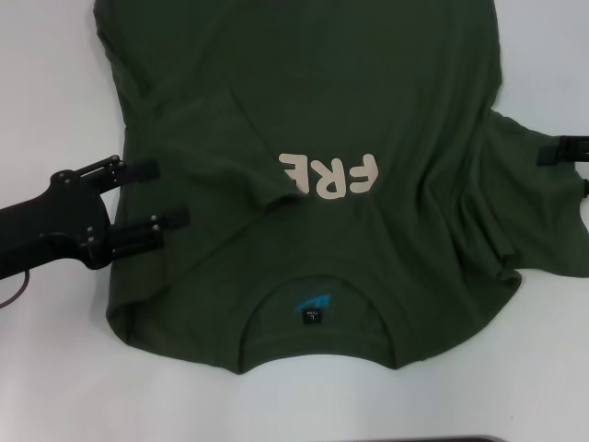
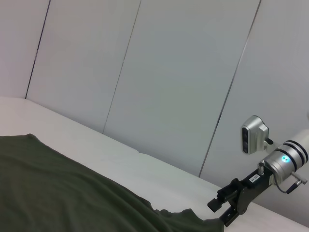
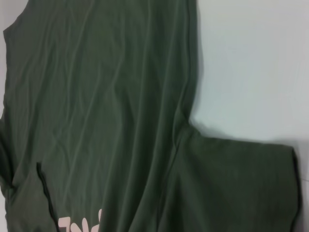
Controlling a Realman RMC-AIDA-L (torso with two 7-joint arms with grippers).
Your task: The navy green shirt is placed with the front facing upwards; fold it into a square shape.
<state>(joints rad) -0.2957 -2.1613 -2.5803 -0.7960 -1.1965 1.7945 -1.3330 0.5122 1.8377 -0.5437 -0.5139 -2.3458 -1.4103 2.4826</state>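
A plain white, smooth worktop (image 1: 55,387) is seen under even, soft light. Behind it, a pale grey wall of flat panels (image 2: 174,87) is divided by thin dark slanting seams. A narrow dark strip (image 1: 451,438) is visible at the worktop's near edge.

- The left arm (image 1: 41,226) was matte black, a thick rounded housing that narrowed toward its gripper.
- The left gripper (image 1: 155,195) was black too, with two long slim fingers (image 1: 138,170) built from flat bars, small round pivot screws showing at their joints.
- A thin dark cable (image 1: 11,293) looped beneath the left arm's housing.
- The right gripper (image 2: 223,209) was black and blocky, with a small pale label on its mount.
- Behind it sat a silver cylindrical wrist (image 2: 284,164) with dark bands and a glowing blue-green light.
- A light grey camera module (image 2: 253,135) with dark lenses was mounted on that wrist.
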